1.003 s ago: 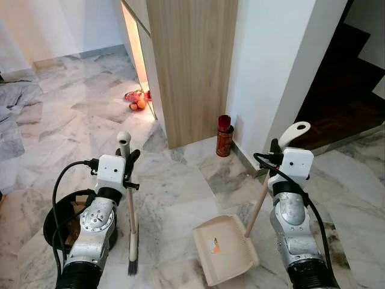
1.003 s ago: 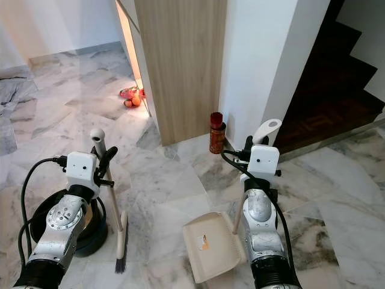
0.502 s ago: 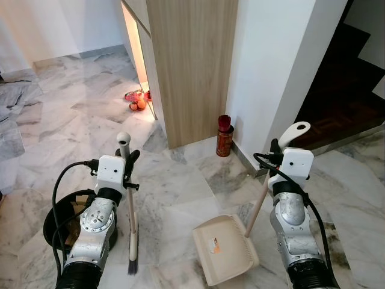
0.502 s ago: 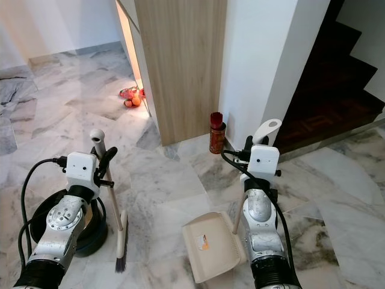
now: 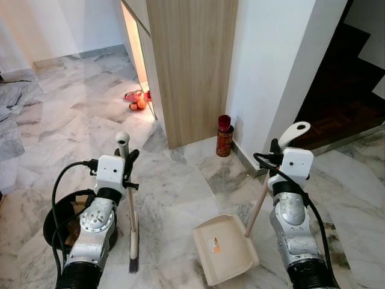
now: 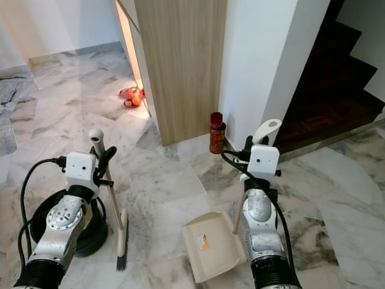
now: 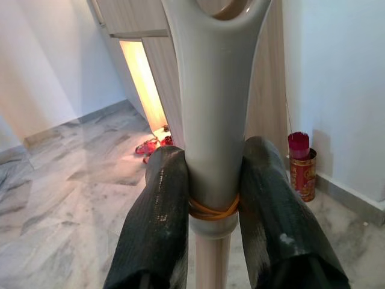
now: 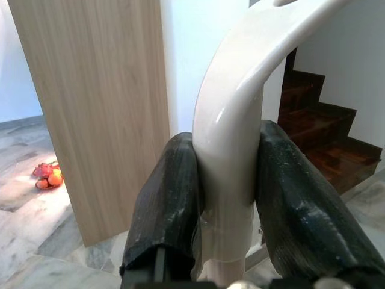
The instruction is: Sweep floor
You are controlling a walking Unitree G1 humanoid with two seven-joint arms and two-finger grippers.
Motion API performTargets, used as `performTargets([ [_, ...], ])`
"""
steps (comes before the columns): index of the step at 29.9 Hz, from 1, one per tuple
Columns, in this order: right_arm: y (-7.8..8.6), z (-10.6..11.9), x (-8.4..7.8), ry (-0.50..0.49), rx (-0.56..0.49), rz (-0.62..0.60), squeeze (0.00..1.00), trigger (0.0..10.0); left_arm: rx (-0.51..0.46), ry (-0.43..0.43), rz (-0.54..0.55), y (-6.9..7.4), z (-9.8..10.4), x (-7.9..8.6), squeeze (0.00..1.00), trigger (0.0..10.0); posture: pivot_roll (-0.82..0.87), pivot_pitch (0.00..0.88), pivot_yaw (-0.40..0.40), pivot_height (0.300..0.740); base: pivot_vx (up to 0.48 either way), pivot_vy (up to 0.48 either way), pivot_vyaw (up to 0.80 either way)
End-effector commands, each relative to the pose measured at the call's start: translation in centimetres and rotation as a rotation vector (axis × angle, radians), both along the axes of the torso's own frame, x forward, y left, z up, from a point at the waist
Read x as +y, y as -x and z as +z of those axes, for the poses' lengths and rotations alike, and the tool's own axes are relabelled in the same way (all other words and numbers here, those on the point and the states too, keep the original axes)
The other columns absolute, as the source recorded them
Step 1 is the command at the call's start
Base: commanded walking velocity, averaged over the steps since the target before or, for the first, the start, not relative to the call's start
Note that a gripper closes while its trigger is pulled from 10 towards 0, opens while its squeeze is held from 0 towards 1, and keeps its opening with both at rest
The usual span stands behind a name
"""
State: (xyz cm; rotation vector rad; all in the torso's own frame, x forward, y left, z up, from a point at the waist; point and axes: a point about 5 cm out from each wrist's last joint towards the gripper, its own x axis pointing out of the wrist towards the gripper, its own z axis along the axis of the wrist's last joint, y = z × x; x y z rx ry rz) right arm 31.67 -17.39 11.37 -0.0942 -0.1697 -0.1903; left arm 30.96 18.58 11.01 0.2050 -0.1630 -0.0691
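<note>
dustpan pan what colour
Cream, with a small orange-marked label; the dustpan shows best in the left eye view.

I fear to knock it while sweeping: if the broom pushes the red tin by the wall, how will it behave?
The red tin is tall and narrow, so it would probably tip rather than slide. Sticks stand in its top and might spill. On the smooth marble floor it could then roll; the broom should go gently near it.

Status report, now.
Left tool shut on broom, bristles on floor. Right tool shut on dustpan. Red can ahead by wall.

Head stereo looks down at floor; wrist cameras close, perhaps forward-facing.
</note>
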Motion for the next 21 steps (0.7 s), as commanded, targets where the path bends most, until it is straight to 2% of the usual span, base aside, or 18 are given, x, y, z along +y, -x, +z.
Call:
performTargets([
  [1,-0.40,1.11,0.42,-0.005,-0.051,0.013,0.00,10.0,-0.047,-0.026,0.006,-0.36,1.06,0.27,0.00,10.0,-0.08,0.009,0.051,0.740,0.000,0.000,0.00],
  [21,-0.44,1.15,0.56,-0.010,-0.056,0.012,0.00,10.0,-0.054,-0.027,0.002,-0.50,1.27,0.33,0.00,10.0,-0.08,0.003,0.059,0.740,0.000,0.000,0.00],
])
